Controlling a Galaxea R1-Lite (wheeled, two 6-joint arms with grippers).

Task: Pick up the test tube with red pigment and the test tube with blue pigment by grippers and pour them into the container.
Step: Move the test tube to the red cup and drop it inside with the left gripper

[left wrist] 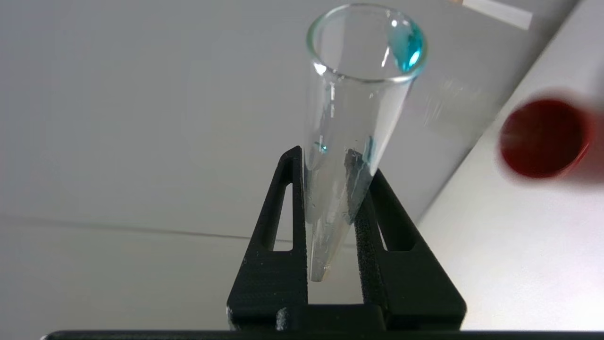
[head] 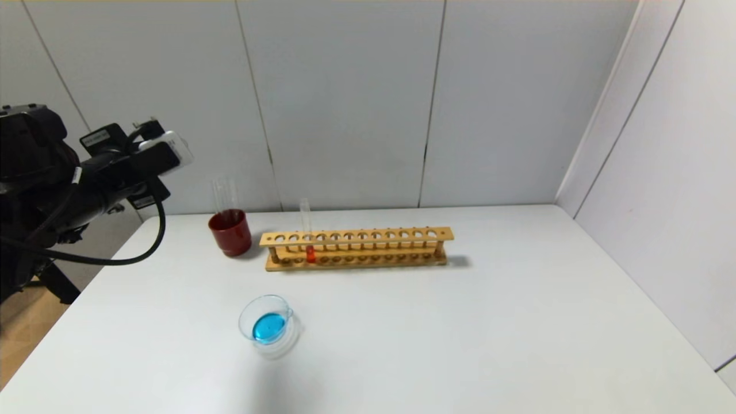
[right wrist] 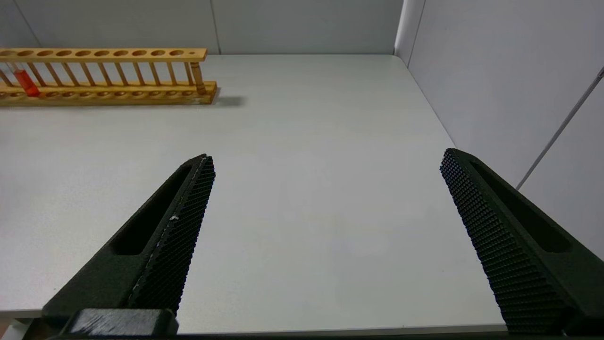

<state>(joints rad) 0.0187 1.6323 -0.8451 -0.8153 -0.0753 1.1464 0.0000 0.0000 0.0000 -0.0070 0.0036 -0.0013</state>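
Test tube with blue pigment (left wrist: 351, 141) pinched on its side between left gripper (left wrist: 330, 174) fingers, near red cup (left wrist: 542, 137).

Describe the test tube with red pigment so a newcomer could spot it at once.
Find the long wooden rack at the back of the white table. The test tube with red pigment stands upright near its left end, the rack's only tube, tipped orange-red.

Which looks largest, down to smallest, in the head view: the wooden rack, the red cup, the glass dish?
1. Rack, clearly largest.
2. Dish.
3. Cup; it stands farther back, so its true size against the dish is unsure.
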